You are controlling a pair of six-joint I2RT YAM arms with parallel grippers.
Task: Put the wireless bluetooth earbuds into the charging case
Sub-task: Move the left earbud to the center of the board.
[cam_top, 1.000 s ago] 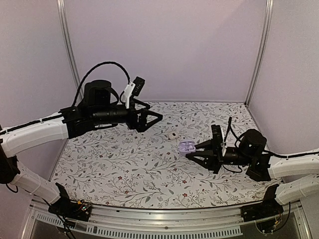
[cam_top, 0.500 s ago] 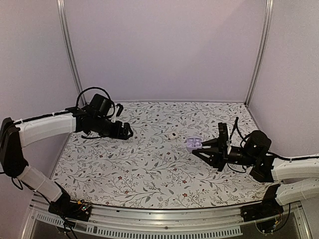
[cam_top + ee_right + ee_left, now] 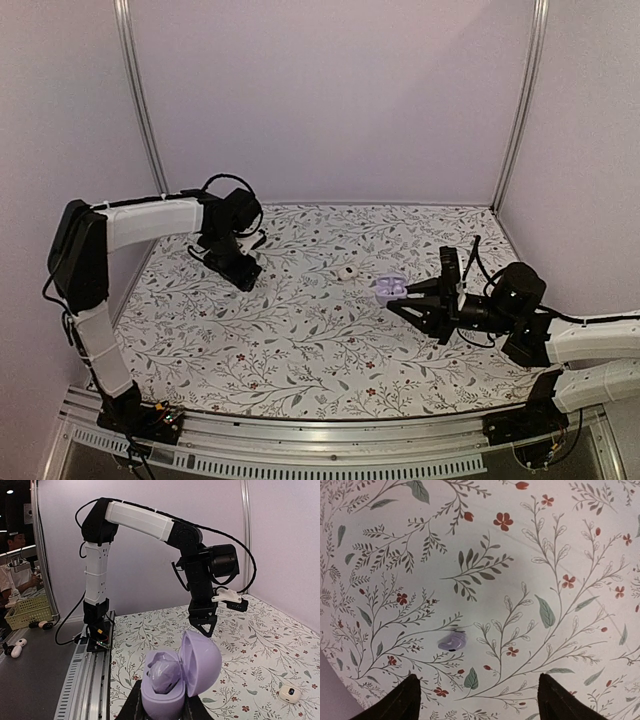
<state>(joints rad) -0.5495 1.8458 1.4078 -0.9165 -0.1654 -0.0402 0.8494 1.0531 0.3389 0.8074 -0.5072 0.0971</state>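
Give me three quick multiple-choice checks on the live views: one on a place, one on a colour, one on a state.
1. Where is the loose earbud?
A. on the cloth, ahead of the left gripper
B. pinched in the left jaws
C. pinched in the right jaws

2. What colour is the case in the right gripper?
A. white
B. purple
C. black

3. How is that case's lid?
A. shut
B. off, lying on the cloth
C. hinged open

Answers:
1 A: the left wrist view shows it lying free on the cloth, with both jaws spread and clear of it.
2 B: the right wrist view shows a purple shell clamped between the jaws.
3 C: the lid stands up beside the body, leaving the inside in sight.
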